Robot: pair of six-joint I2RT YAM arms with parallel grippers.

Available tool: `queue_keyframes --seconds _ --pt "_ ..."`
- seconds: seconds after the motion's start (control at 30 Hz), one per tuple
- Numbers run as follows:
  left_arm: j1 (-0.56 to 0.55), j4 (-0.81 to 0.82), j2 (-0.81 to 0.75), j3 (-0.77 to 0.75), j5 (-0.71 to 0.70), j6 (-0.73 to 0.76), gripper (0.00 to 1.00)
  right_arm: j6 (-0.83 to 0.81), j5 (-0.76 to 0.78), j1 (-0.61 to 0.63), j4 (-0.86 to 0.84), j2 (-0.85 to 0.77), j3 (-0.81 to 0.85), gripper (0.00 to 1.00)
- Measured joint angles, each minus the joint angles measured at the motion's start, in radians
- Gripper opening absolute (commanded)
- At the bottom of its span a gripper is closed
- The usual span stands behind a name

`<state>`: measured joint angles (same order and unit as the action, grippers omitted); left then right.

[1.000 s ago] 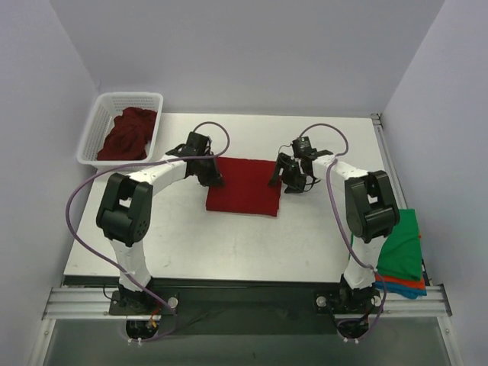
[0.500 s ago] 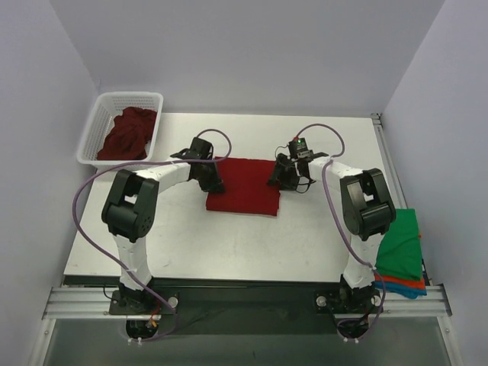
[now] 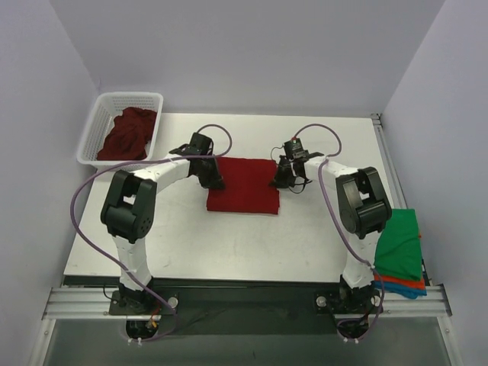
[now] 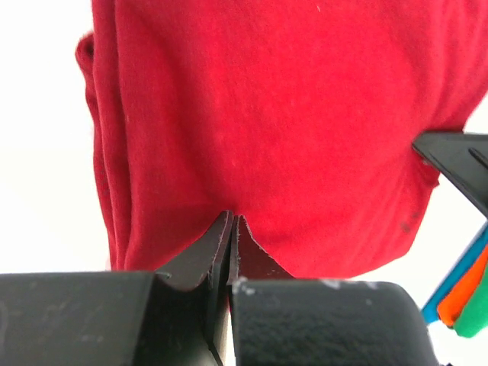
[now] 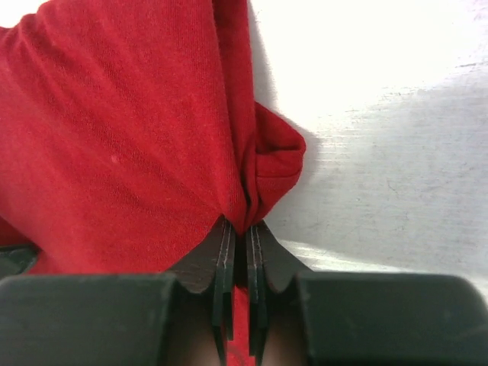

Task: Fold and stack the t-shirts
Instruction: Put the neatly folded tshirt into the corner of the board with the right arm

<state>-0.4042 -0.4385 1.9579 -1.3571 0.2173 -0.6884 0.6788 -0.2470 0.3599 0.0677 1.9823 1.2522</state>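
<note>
**Right hand clamped on the red shirt's right side**

A folded red t-shirt [image 3: 242, 191] lies flat as a neat rectangle near the middle of the worktop [image 3: 229, 244], a little toward 12 o'clock. Seen from above, the left hand [image 3: 216, 181] sits at the middle of the shirt's left side and the right hand [image 3: 278, 181] at the middle of its right side, both low on the cloth.

The left wrist view shows the left hand's fingers [image 4: 217, 244] pressed together with nothing between the tips, and the cloth spreads smoothly away from them. In the right wrist view the right hand's fingers [image 5: 223, 252] are likewise drawn tight, a pinch of red fabric caught between them. A small bunched fold [image 5: 276, 156] stands just beyond, at 1 o'clock of the tips.

At the worktop's 10 o'clock corner stands a white basket [image 3: 103, 122] holding crumpled red t-shirts [image 3: 128, 136]. At 4 o'clock, past the worktop's edge and beside the right arm's base, a stack of folded t-shirts [image 3: 400, 248] rests with green on top and orange and blue edges showing beneath.
</note>
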Motion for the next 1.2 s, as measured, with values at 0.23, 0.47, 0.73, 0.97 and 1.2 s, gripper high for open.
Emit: queue_keyframes --seconds 0.23,0.47,0.73,0.97,1.2 --pt "0.0 -0.059 -0.112 -0.002 0.027 0.028 0.02 0.033 0.097 0.02 0.051 -0.003 0.02 0.0" --pt "0.0 -0.059 -0.286 0.047 0.063 0.051 0.02 0.117 0.286 0.012 0.18 -0.063 -0.01 0.0" --pt "0.0 -0.062 -0.305 0.101 0.114 0.069 0.02 0.247 0.463 -0.064 0.37 -0.187 -0.123 0.0" --pt "-0.008 -0.065 -0.305 0.106 0.158 0.07 0.02 0.345 0.589 -0.161 0.6 -0.258 -0.12 0.0" --pt "-0.034 -0.065 -0.305 0.106 0.207 0.07 0.02 0.418 0.668 -0.271 0.808 -0.311 0.018 0.0"
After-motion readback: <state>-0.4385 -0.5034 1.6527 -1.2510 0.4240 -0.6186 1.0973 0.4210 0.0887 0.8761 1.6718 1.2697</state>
